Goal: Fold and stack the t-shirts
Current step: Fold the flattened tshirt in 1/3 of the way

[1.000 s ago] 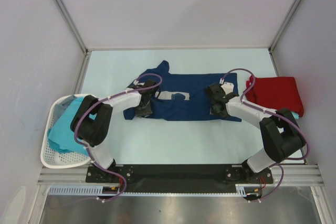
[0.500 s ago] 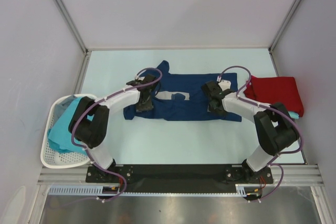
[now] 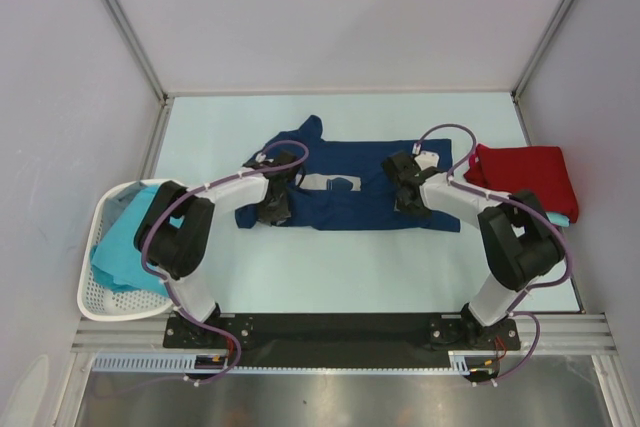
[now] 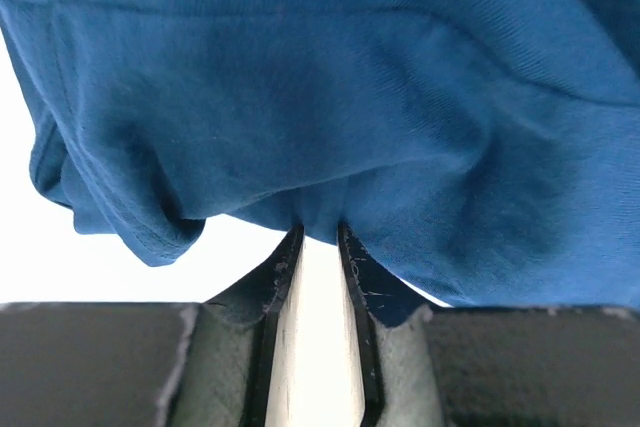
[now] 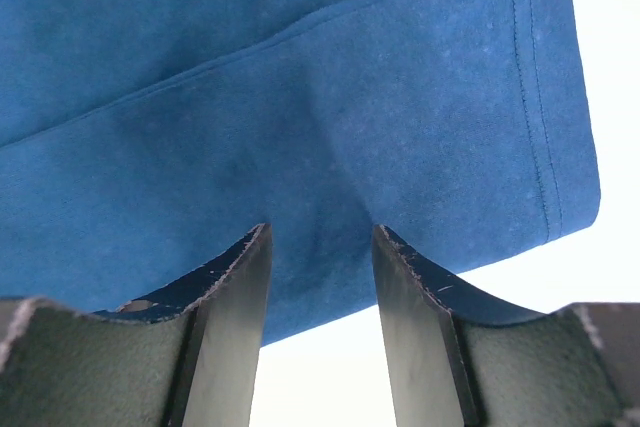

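A navy blue t-shirt (image 3: 350, 187) with a pale grey chest print lies spread across the middle of the table. My left gripper (image 3: 275, 205) sits at its left end, near the sleeve. In the left wrist view the jaws (image 4: 320, 232) stand narrow, with their tips at the edge of the navy cloth (image 4: 320, 97). My right gripper (image 3: 408, 195) rests on the shirt's right part. Its jaws (image 5: 320, 232) stand apart, tips down on flat navy cloth (image 5: 300, 97) near a hemmed edge. A folded red t-shirt (image 3: 525, 179) lies at the right.
A white perforated basket (image 3: 98, 299) at the left edge holds turquoise t-shirts (image 3: 125, 242). A sliver of turquoise cloth (image 3: 570, 215) shows under the red shirt. Frame posts and grey walls close in the table on three sides.
My left gripper went a little toward the far side and came back, its jaws widening then narrowing on the cloth. The right gripper slid slightly toward the far side along the shirt.
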`<state>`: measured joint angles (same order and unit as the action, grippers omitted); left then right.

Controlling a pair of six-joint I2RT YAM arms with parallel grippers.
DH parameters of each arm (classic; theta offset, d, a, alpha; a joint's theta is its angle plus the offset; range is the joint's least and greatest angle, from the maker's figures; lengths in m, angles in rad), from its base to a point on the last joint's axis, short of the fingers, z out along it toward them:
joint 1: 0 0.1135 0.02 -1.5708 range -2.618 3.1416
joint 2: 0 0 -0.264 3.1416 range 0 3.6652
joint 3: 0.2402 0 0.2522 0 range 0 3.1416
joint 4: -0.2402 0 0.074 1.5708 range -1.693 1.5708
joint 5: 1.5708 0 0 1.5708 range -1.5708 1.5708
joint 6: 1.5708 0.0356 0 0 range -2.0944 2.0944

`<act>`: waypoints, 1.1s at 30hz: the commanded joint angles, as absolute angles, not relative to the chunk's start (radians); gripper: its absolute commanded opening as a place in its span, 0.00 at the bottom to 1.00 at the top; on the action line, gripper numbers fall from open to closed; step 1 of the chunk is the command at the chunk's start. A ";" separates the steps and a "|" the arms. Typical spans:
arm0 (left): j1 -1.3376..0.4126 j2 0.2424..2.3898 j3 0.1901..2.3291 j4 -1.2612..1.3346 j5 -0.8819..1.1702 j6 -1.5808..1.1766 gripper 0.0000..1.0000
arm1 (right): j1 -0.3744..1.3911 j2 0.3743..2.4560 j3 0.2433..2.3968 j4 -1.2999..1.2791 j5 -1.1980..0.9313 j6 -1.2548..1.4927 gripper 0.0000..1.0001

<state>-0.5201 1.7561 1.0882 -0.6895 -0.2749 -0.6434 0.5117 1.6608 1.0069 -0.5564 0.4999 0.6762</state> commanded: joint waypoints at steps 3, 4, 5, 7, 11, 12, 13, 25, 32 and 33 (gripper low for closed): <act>-0.512 1.773 1.040 -0.657 -0.233 -0.638 0.23 | 0.506 1.680 1.063 -0.563 0.535 0.693 0.50; -0.512 1.776 1.037 -0.655 -0.227 -0.640 0.23 | 0.506 1.680 1.065 -0.566 0.534 0.693 0.50; -0.512 1.784 1.037 -0.653 -0.226 -0.640 0.23 | 0.506 1.681 1.069 -0.566 0.537 0.690 0.50; -0.512 1.787 1.037 -0.655 -0.225 -0.640 0.23 | 0.505 1.680 1.072 -0.568 0.538 0.689 0.50; -0.512 1.779 1.045 -0.653 -0.241 -0.630 0.21 | 0.505 1.680 1.071 -0.569 0.537 0.690 0.50; -0.511 1.781 1.049 -0.653 -0.242 -0.626 0.19 | 0.505 1.680 1.066 -0.569 0.537 0.690 0.50; -0.509 1.789 1.054 -0.652 -0.241 -0.621 0.09 | 0.505 1.680 1.068 -0.568 0.535 0.692 0.50; -0.488 1.804 1.057 -0.675 -0.204 -0.627 0.00 | 0.492 1.735 1.013 -0.531 0.503 0.706 0.50; -0.488 1.790 1.040 -0.684 -0.204 -0.624 0.00 | 0.457 1.764 0.966 -0.505 0.425 0.733 0.43; -0.486 1.790 1.039 -0.684 -0.204 -0.623 0.00 | 0.448 1.764 0.965 -0.505 0.416 0.739 0.40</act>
<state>-0.4965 1.7615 1.0798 -0.6720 -0.2062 -0.6342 0.4824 1.7241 1.0103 -0.5209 0.4583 0.7052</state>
